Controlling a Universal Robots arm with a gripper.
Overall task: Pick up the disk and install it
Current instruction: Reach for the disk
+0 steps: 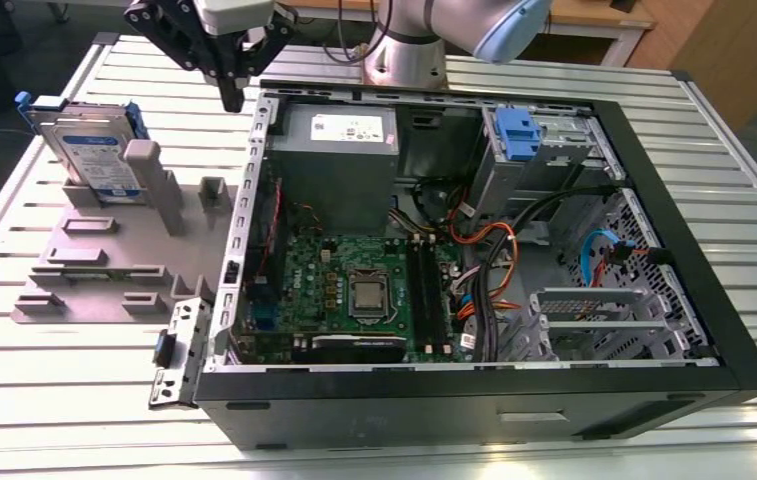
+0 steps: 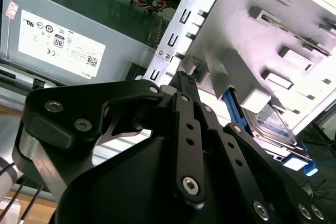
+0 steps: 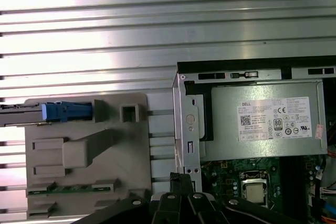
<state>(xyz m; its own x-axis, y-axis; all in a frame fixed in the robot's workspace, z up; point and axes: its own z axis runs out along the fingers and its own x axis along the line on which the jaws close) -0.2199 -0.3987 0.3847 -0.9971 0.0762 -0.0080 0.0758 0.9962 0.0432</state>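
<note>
My jaws are pressed together, empty, hovering by the open black computer case [image 1: 485, 378] rim. The silver-grey, blue-bracketed disk [image 1: 91, 150] is nearby, upright in its grey plastic holder [image 1: 111, 270].

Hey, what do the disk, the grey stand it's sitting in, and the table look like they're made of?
Disk: likely a metal casing, dull silver, with a paper-looking label; its blue frame looks like plastic.
Stand: probably moulded or printed plastic, matt grey, no glare.
Table: seemingly aluminium slats, brushed, with bright reflections.
</note>
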